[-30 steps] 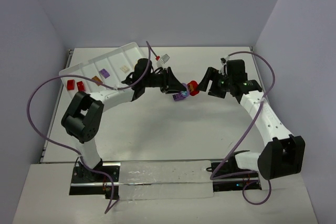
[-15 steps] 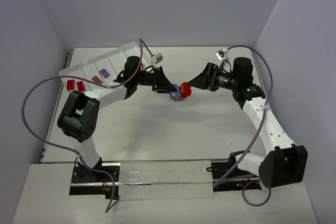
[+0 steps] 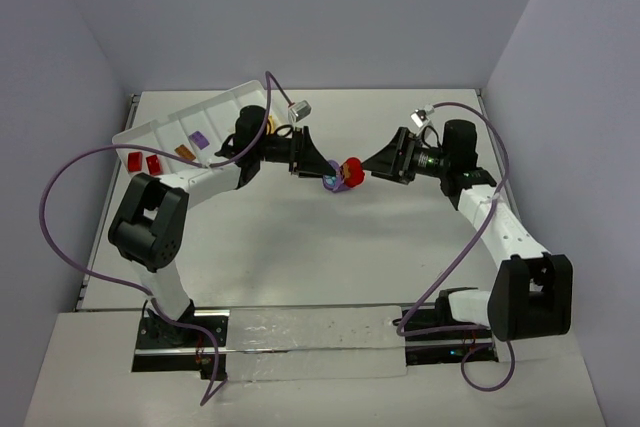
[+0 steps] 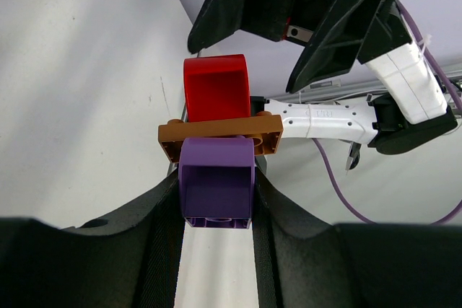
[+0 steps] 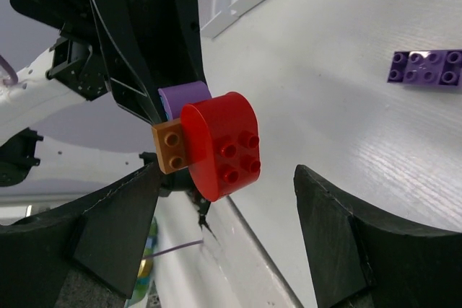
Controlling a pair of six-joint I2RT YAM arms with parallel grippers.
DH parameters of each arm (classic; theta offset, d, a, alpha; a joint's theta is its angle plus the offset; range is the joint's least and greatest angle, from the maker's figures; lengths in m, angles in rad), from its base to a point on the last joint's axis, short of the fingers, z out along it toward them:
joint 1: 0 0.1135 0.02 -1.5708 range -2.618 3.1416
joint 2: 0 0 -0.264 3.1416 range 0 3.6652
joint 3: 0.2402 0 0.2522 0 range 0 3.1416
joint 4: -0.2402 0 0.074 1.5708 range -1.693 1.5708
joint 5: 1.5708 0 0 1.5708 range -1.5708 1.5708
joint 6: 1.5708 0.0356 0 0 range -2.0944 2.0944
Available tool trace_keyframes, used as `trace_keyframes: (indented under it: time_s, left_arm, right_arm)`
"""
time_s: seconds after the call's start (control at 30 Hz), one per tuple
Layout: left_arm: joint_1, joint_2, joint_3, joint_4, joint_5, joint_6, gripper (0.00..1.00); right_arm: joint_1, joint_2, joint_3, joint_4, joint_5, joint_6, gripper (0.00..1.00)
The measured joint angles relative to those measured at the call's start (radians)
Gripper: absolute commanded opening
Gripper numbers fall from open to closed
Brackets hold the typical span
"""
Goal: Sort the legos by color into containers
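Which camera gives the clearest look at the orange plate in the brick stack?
Left wrist: the orange plate shows full width between the purple brick and red brick. Right wrist shows only one end beside the red; overhead it is too small to see.

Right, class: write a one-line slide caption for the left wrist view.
Left gripper holds a purple brick joined to an orange plate and red brick, facing the open right gripper.

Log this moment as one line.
left gripper: shut on purple brick | right gripper: open, short of red brick, no contact
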Motion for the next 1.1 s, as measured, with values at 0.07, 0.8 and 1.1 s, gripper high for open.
trace_keyframes:
  time_s: [0.07, 0.8, 1.1]
  left_arm:
    - [0.002, -0.001, 0.000, 0.010, 0.004, -0.004, 0.00]
    - [0.018, -0.019, 0.000, 0.149, 0.030, -0.108, 0.00]
    - [0.017, -0.034, 0.001, 0.118, 0.025, -0.073, 0.00]
  right_arm:
    - [0.000, 0.012, -0.005, 0.016, -0.024, 0.004, 0.82]
    - [0.056, 0.100, -0.156, 0.544, -0.151, 0.375, 0.08]
    - [0.059, 0.041, -0.154, 0.453, -0.091, 0.318, 0.00]
